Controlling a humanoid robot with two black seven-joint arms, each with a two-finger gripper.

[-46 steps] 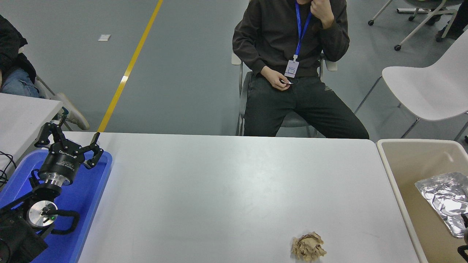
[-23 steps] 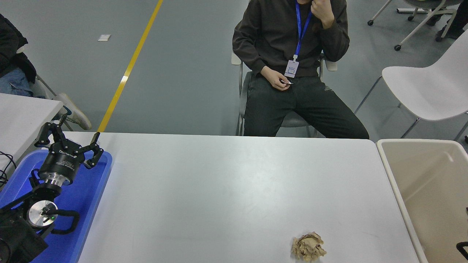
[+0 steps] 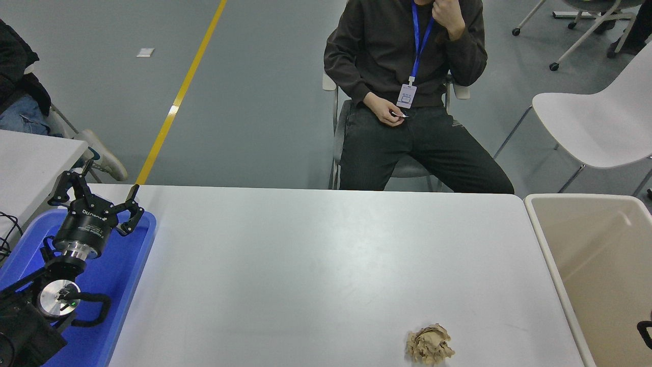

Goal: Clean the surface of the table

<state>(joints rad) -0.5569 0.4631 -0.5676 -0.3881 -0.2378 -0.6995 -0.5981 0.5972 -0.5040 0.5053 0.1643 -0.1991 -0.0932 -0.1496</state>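
**Worktop with one paper wad, left arm parked over tray**

Worktop (image 3: 316,255): wide, matte white, rounded corners, filling the middle of the head view from the near edge to just short of the seated person's knees.

Paper wad (image 3: 429,345): crumpled, tan, lying on the worktop near its front edge, right of centre, well apart from everything else.

Tray (image 3: 119,275): blue plastic, sitting at the worktop's left end.

Left hand (image 3: 97,196): black, hovering over the tray's far end, fingers spread wide and gripping nothing; its arm is coming in from the lower left corner.

Right hand (image 3: 645,334): only a small black piece is showing at the right edge, over the bin; whether it is open or closed cannot be told.

Bin (image 3: 547,239): beige, standing just beside the worktop's right end; the part of its inside that is showing is bare.

Person (image 3: 402,46): sitting on a chair beyond the far edge, dark clothing, blue lanyard with a badge, one hand raised toward the chin, the other resting in the lap.

White chair (image 3: 596,122): standing at the upper right, beyond the bin.

Second white tabletop (image 3: 30,158): only a corner is showing at the left edge, behind the tray.
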